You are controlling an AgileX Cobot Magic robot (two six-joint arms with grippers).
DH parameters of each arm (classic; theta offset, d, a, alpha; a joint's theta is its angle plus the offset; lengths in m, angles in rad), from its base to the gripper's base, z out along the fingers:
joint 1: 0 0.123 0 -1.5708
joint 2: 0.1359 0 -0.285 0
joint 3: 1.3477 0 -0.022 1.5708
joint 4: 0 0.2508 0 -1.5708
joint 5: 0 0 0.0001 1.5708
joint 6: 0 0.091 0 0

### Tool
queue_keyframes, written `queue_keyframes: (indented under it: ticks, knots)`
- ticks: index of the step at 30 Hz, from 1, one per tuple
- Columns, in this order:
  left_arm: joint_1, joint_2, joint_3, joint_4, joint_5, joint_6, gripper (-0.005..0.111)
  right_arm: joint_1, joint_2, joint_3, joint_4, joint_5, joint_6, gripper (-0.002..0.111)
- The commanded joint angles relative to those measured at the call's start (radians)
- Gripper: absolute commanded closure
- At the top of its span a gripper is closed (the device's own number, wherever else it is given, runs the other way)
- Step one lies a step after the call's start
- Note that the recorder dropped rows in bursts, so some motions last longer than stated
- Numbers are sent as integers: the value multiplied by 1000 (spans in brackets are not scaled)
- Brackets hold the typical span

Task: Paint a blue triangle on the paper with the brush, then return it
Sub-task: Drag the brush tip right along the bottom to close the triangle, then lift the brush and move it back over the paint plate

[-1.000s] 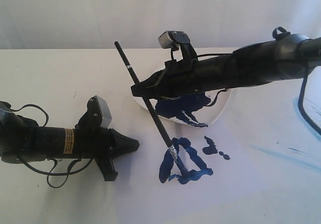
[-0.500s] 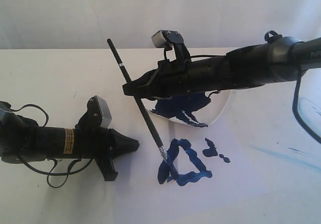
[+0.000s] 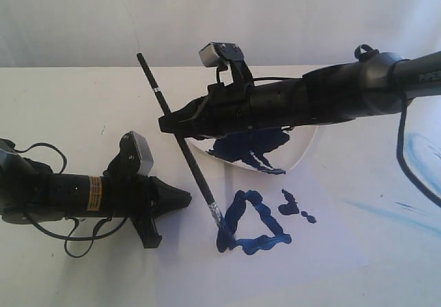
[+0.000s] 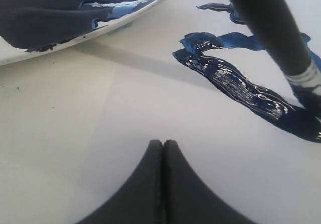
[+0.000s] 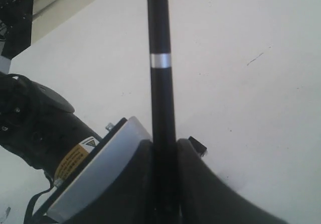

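Note:
My right gripper (image 3: pixel 169 124) is shut on the brush (image 3: pixel 180 145), a thin black stick with a white band near its upper end. It slants down to the right, and its silver ferrule (image 3: pixel 214 210) and wet bristles touch the lower left corner of the blue triangle (image 3: pixel 251 222) on the paper (image 3: pixel 331 252). The right wrist view shows the brush (image 5: pixel 161 68) clamped between both fingers. My left gripper (image 3: pixel 185 197) lies shut on the table left of the triangle, holding nothing. In the left wrist view the shut tips (image 4: pixel 163 144) face the wet blue stroke (image 4: pixel 241 91) and the brush (image 4: pixel 273 28).
A white dish (image 3: pixel 303 152) with dark blue paint sits under the right arm, just behind the triangle. Small dark blue blobs (image 3: pixel 293 204) lie right of the triangle. Pale light-blue smears (image 3: pixel 417 149) mark the far right. A pale wall rises behind the table.
The right arm has carried the brush leftward; the bristle tip slid from the triangle's bottom edge to its lower left corner. The left arm has stayed still.

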Motion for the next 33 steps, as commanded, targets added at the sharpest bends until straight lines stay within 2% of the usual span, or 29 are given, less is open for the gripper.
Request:
queue_keyframes:
  ticks: [1,11,16,24,29,33]
  knots:
    - [0,-4,5,4,-1,-1,107,2,-1,-7,17,3,-18,108]
    - [0,-4,5,4,-1,-1,107,10,-1,-7,47,1,-18,108]
    - [0,-4,5,4,-1,-3,107,-3,-27,-7,43,69,-9,108]
    - [0,-4,5,4,-1,-3,107,-144,-156,-7,42,9,-9,108]
    - [0,-4,5,4,-1,-3,107,-231,-156,-16,47,-30,-18,108]
    - [0,-4,5,4,-1,-1,107,-261,-132,-49,47,-50,-18,108]
